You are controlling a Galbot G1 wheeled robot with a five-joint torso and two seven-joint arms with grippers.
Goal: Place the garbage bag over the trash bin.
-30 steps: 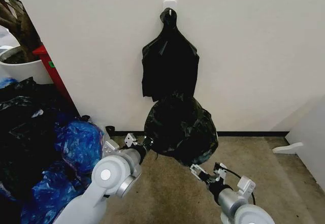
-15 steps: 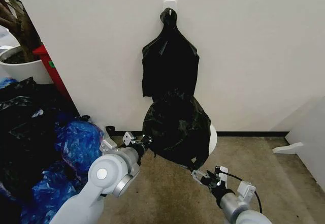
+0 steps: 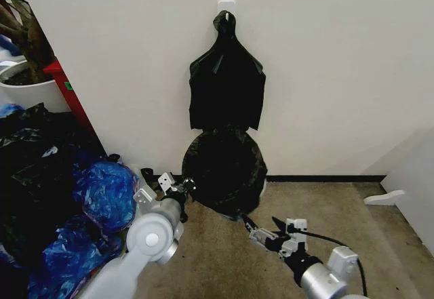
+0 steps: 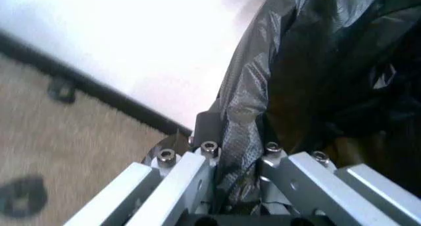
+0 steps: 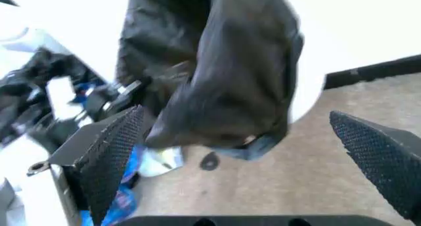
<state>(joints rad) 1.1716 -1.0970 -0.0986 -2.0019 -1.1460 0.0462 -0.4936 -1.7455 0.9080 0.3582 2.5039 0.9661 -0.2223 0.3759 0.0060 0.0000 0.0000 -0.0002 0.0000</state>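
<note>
While shifted further left than a second ago, garbage bag (image 3: 224,170) now hides trash bin; left gripper (image 3: 178,187) clamped on its edge, right gripper (image 3: 263,234) spread empty, lower centre.

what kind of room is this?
Likely an indoor utility or storage corner: beige carpet floor, plain white wall with a hook holding spare black bags, blue plastic bags heaped nearby.
</note>
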